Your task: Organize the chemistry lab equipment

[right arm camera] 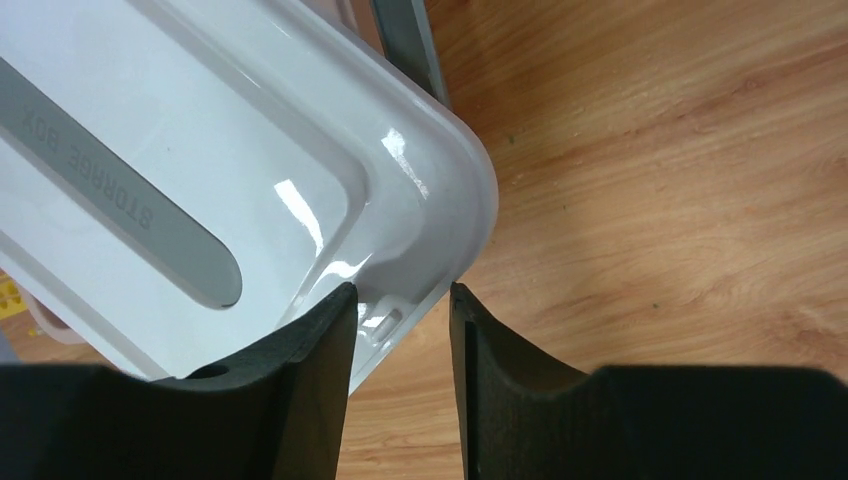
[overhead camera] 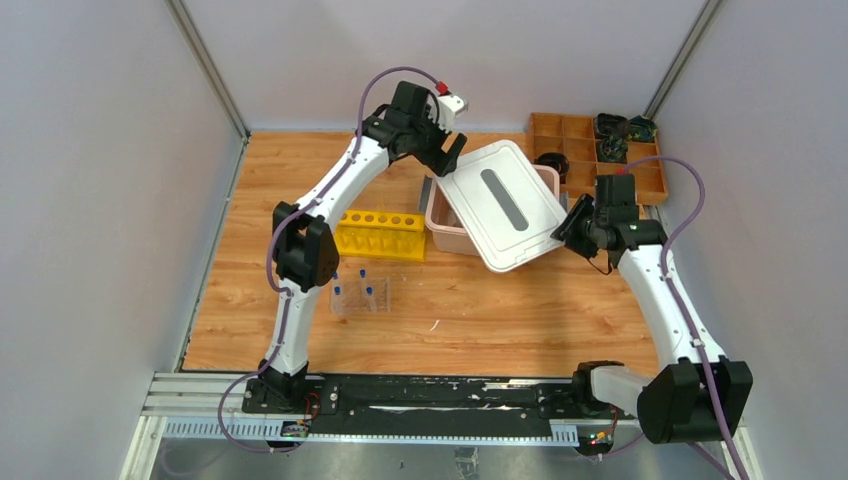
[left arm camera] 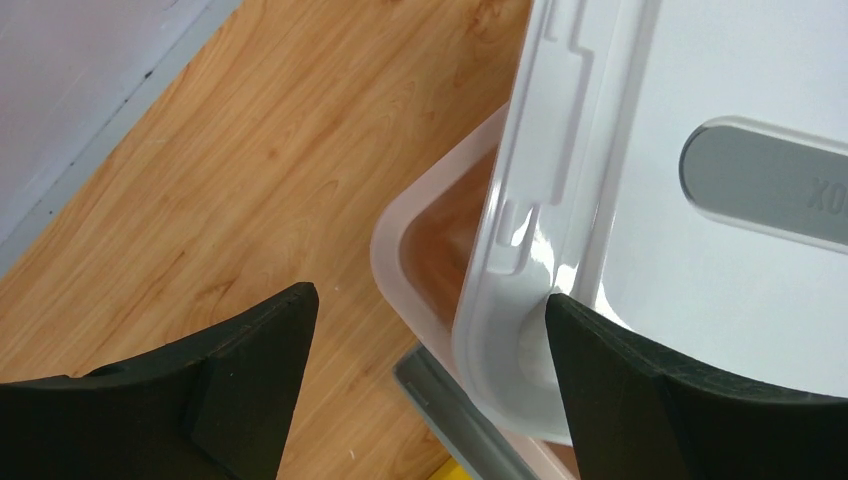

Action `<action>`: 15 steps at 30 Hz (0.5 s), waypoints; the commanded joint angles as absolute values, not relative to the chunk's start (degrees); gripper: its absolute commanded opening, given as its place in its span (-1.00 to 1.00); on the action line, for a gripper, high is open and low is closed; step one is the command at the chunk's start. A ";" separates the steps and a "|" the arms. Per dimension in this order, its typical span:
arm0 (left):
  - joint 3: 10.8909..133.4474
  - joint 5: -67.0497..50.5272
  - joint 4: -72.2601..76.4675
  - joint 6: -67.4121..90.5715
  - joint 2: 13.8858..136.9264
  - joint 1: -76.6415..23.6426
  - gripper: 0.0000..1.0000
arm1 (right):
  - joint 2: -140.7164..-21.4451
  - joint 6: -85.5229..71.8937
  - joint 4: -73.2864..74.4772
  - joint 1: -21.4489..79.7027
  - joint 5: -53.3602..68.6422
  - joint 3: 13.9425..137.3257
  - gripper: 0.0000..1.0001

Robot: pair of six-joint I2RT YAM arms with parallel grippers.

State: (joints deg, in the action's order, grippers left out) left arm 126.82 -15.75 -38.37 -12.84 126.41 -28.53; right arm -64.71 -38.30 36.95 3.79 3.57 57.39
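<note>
The lid (overhead camera: 500, 205) is white with a grey stripe, and the tub (overhead camera: 440, 226) under it is pale pink. The table (overhead camera: 500, 320) shows orange-brown wood grain. At the tub's nine o'clock stands a bright yellow rack (overhead camera: 380, 235); at seven o'clock, blue caps on clear tubes (overhead camera: 369, 290). At one o'clock there's a brown tray (overhead camera: 575, 130).

Lid (overhead camera: 503, 205) askew over tub (overhead camera: 440, 232); stand (overhead camera: 380, 235) left; tube rack (overhead camera: 361, 297) before stand.

There is one pink tub (overhead camera: 445, 236), one white lid (overhead camera: 500, 225) with one grey handle (overhead camera: 503, 197), one yellow tube rack (overhead camera: 380, 238), one clear plastic tube rack (overhead camera: 360, 302) holding what look like four blue-capped tubes (overhead camera: 362, 270), one brown wooden compartment tray (overhead camera: 575, 128), and two robot arms (overhead camera: 300, 250).
</note>
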 commanded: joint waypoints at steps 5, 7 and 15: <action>124.45 -15.25 -35.96 -13.74 124.63 -28.96 0.79 | -68.83 -32.09 37.09 4.66 0.11 62.21 -0.21; 123.45 -15.14 -35.83 -14.05 124.17 -28.92 0.79 | -69.35 -31.43 36.69 4.66 0.30 62.80 -0.22; 118.79 -14.67 -35.08 -15.09 121.67 -28.92 0.76 | -73.71 -26.70 36.62 4.66 0.15 66.93 -0.29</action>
State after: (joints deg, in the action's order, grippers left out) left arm 120.99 -14.87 -35.38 -13.69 124.86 -28.53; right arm -71.33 -30.83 35.79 3.84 1.74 64.23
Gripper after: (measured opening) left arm 0.884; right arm 0.364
